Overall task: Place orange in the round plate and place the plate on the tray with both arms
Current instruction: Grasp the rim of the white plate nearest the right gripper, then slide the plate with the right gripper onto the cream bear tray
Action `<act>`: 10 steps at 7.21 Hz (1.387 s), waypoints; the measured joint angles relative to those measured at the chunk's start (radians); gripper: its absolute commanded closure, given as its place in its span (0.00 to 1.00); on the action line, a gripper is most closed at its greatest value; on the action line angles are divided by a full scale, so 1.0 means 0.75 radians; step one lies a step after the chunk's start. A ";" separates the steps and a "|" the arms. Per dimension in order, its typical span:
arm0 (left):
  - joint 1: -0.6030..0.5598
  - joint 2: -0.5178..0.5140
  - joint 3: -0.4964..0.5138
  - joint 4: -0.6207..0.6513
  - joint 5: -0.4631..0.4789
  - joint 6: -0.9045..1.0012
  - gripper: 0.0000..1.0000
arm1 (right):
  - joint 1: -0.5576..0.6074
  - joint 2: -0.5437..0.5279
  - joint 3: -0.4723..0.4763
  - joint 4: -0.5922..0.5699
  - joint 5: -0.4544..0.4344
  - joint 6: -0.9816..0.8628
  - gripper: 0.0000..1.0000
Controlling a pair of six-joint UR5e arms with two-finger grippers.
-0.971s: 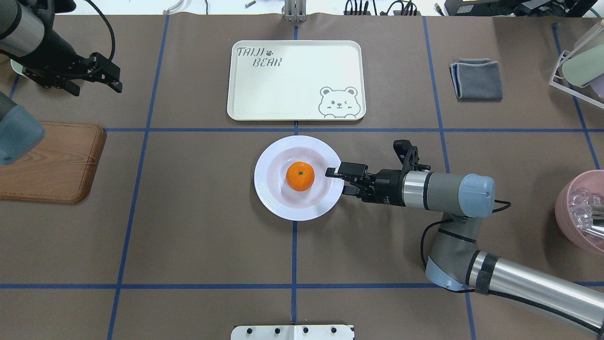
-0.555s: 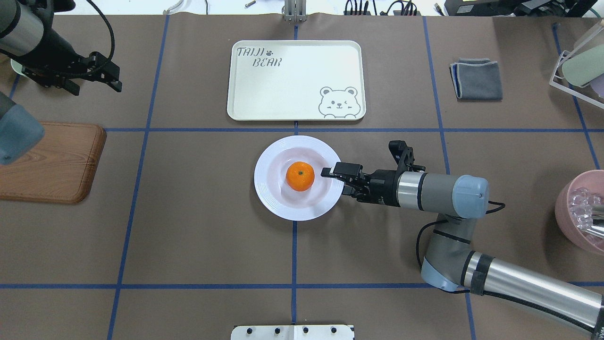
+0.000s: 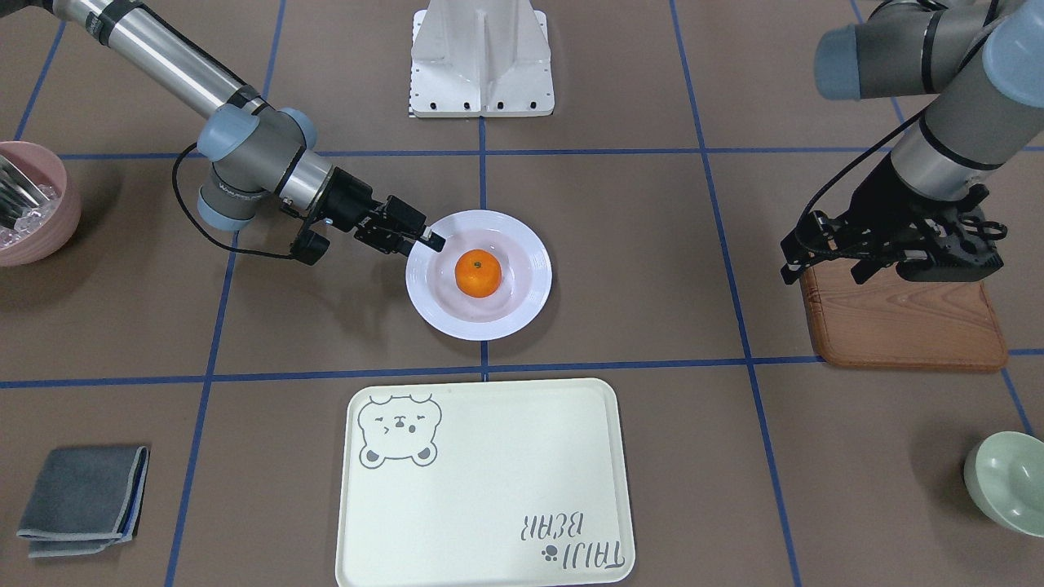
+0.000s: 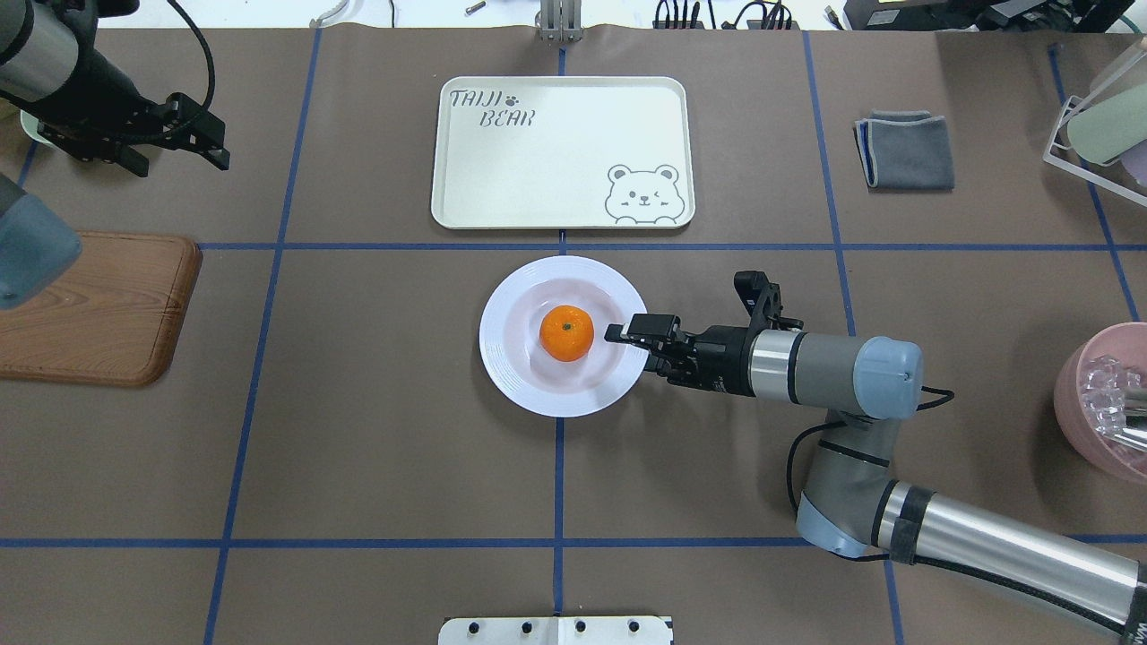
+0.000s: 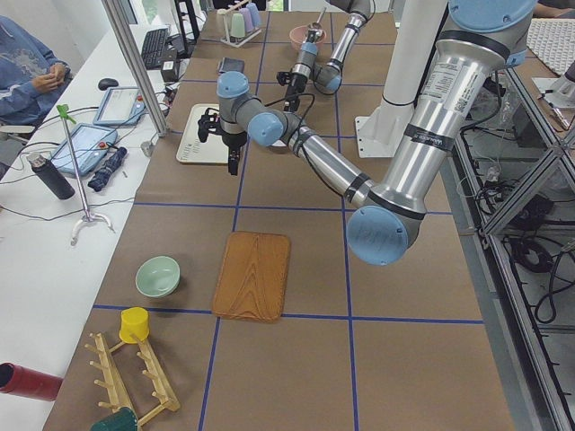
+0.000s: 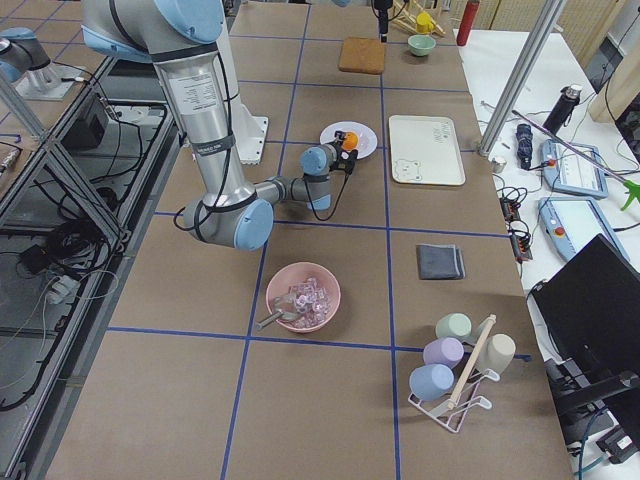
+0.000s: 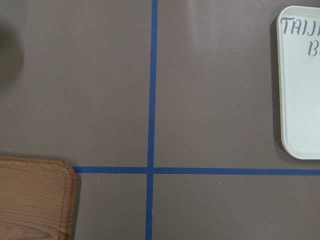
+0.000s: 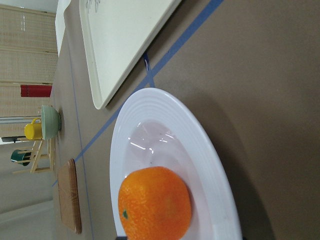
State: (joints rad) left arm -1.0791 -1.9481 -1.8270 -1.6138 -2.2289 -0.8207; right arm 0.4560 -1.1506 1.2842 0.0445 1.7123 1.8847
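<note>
The orange (image 4: 566, 333) lies in the middle of the round white plate (image 4: 538, 399), which rests on the table just in front of the cream tray (image 4: 564, 152). My right gripper (image 4: 630, 345) is open at the plate's right edge, one finger over the ridged rim and the other lower, outside it. The right wrist view shows the orange (image 8: 155, 202) close up in the plate (image 8: 150, 105), with the tray (image 8: 125, 40) beyond. My left gripper (image 4: 222, 150) hangs open and empty far to the left, level with the tray, holding nothing.
A brown wooden board (image 4: 107, 309) lies at the left edge under the left arm. A folded grey cloth (image 4: 905, 150) sits right of the tray. A pink bowl (image 4: 1102, 403) and a cup rack (image 4: 1102, 116) stand at the right edge. A pale green bowl (image 3: 1007, 481) sits beyond the board.
My right gripper has slid left, further over the plate's rim toward the orange. The plate shifted very slightly left. The left gripper barely moved.
</note>
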 measured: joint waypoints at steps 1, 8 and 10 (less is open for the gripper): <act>-0.002 0.000 -0.002 0.000 0.000 0.000 0.02 | -0.001 0.001 0.000 0.000 0.000 0.017 0.61; -0.016 0.003 -0.019 0.001 -0.009 0.000 0.02 | 0.001 0.002 0.017 0.013 -0.002 0.042 1.00; -0.019 0.003 -0.019 0.002 -0.017 0.000 0.02 | 0.004 0.004 0.048 0.053 -0.029 0.075 1.00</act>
State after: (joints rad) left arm -1.0931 -1.9461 -1.8412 -1.6123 -2.2417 -0.8207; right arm 0.4591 -1.1476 1.3204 0.0844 1.6902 1.9411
